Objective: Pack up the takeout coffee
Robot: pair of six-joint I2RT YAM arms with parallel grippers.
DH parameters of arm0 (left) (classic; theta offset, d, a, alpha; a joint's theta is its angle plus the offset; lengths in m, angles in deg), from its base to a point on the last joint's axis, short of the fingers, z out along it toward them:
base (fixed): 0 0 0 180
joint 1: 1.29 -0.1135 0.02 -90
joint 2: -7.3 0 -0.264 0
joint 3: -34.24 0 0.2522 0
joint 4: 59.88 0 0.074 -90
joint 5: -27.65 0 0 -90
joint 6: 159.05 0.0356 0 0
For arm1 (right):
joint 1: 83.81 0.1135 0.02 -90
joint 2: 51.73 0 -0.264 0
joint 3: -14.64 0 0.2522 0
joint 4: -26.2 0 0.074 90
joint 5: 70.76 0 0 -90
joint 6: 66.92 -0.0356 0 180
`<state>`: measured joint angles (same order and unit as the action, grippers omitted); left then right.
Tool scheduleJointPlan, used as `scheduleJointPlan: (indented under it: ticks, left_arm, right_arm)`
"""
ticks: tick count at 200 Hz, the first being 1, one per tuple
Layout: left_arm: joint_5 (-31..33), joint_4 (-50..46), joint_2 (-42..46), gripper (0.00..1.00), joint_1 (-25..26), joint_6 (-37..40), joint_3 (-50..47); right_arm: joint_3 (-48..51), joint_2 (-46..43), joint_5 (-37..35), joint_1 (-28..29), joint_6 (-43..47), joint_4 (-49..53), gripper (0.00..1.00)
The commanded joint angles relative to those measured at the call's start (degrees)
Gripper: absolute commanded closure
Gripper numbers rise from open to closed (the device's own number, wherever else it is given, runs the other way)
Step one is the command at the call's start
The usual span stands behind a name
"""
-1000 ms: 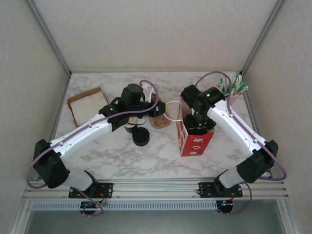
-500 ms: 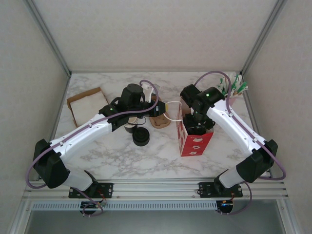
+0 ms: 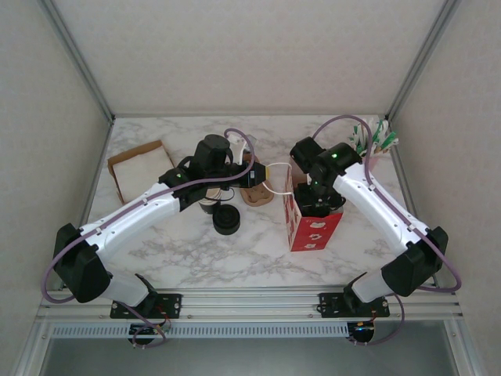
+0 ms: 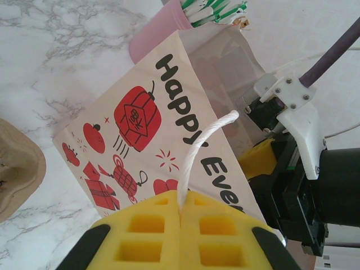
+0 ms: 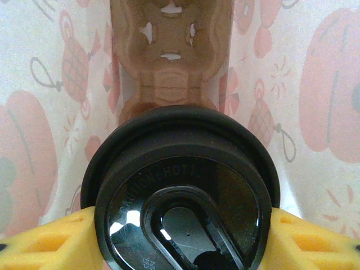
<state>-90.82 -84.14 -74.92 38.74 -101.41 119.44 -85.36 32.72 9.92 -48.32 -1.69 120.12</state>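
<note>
Two yellow pads [image 5: 50, 242] of the right gripper [image 5: 180, 250] clasp the takeout coffee [image 5: 180, 185] by its sides just under the black lid. The cup hangs inside the gift bag [image 5: 34, 112], whose printed walls stand close on either side of the lid, leaving little spare room. Below the cup, at the bag's bottom, lies a brown pulp carrier [image 5: 171, 56]. The left gripper [image 4: 181, 225] is pressed closed on the bag's white cord handle [image 4: 199, 146], drawn out to the left of the bag's mouth. Open marble table [image 3: 235, 251] lies in front of the bag. Behind the bag to its right stands a pink cup of stirrers [image 3: 374, 145]. Left of the bag lie another brown carrier [image 3: 257, 194], a stack of black lids [image 3: 226, 221] and, further left, a cardboard tray [image 3: 141, 168]. Against a second earlier, the right wrist has shifted slightly over the bag; the bag and left arm sit as before
</note>
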Motion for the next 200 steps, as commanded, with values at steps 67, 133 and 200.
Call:
scheduleJointPlan:
  ticks: [67,133,200]
  left_arm:
    - [1.1,0.0,-0.1,1.0,0.3,0.4,1.2]
    - [1.2,-0.1,0.0,1.0,0.4,0.3,1.1]
    - [1.2,-0.1,-0.1,1.0,0.3,0.2,1.1]
  right_arm:
    - [2.1,-1.5,-1.0,-0.4,0.3,-1.8,0.39]
    - [2.2,-1.1,-0.3,-0.3,0.5,-1.9,0.39]
    - [2.5,-0.8,0.0,-0.4,0.6,-2.1,0.39]
